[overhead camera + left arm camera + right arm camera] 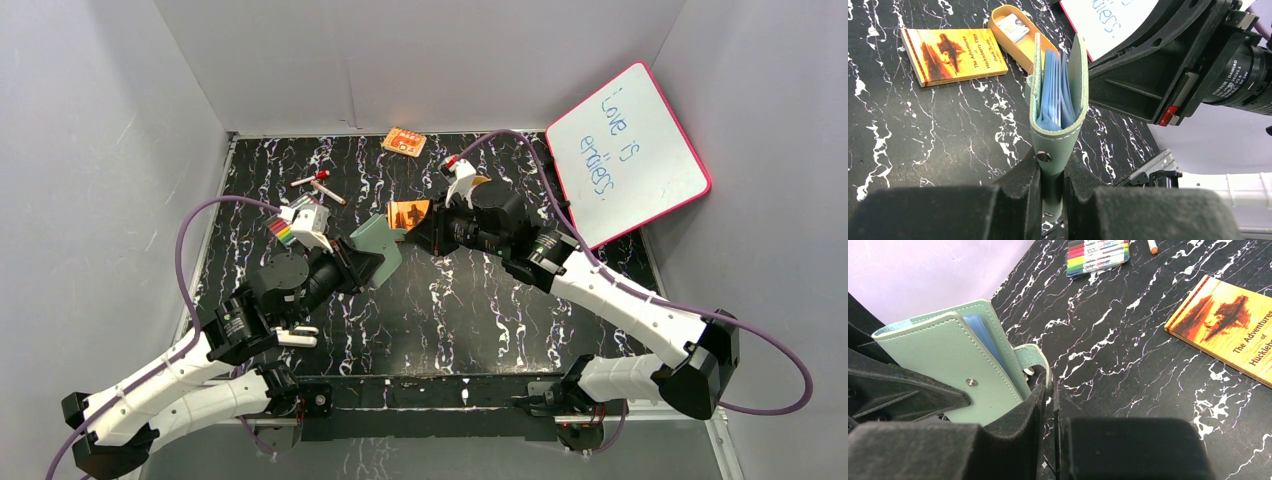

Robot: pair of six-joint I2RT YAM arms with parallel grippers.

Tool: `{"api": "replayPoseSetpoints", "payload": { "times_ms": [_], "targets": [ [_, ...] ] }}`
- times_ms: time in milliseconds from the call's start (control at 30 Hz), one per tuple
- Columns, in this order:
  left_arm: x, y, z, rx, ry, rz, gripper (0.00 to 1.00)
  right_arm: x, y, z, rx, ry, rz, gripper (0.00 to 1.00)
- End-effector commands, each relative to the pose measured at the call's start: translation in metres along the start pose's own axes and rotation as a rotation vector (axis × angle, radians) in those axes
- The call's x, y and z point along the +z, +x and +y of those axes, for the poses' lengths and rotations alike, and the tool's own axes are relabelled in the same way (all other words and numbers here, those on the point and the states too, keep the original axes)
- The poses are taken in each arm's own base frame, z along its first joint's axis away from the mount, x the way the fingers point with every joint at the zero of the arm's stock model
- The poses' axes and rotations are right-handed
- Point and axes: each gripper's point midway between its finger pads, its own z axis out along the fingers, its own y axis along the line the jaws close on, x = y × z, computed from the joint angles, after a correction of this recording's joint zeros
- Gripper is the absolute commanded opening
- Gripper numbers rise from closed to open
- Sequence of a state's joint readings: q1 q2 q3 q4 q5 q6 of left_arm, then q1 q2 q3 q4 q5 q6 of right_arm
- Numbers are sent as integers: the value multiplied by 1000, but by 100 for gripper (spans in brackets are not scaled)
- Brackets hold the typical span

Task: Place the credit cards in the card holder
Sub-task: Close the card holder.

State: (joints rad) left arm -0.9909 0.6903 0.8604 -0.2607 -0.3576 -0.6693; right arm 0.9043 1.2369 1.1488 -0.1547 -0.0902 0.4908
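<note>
In the left wrist view, the lower end of the card holder (1058,125) is hidden between the clamped fingers (1023,185) of the left gripper (1052,180). At 11 o'clock the tan tin (1005,37) is partly covered by the holder; the print on the card (1013,27) inside is too small to be read. The whiteboard (1108,20) at 1 o'clock is cut off by the top edge. In the right wrist view, the book (1228,325) is cut off at 3 o'clock, the markers (1098,255) at 12 o'clock. Whether the snap tab (1035,357) is pinched by the right gripper (1050,390) cannot be told. In the top view, the orange object (404,141) at 12 o'clock is too small to be identified.
</note>
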Motion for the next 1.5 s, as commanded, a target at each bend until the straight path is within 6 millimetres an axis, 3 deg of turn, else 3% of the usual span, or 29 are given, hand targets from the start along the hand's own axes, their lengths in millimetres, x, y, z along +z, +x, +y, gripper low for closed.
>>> {"api": "replayPoseSetpoints", "payload": {
  "times_ms": [0, 233, 700, 1133, 1467],
  "targets": [
    [-5, -14, -8, -16, 39, -51, 0, -5, -26, 15, -20, -50, -79, 17],
    [-5, -13, -7, -15, 36, -51, 0, -7, -29, 19, -24, -65, -92, 0],
    [-2, -10, 2, 3, -16, -36, 0, -29, -31, 38, -141, -167, -88, 0],
    [7, -5, 1, 56, -31, -5, 0, -24, -28, 52, -196, -238, -15, 0],
    [12, -5, -4, 73, -17, 5, 0, -16, -17, 51, -175, -259, 13, 0]
  ]
}}
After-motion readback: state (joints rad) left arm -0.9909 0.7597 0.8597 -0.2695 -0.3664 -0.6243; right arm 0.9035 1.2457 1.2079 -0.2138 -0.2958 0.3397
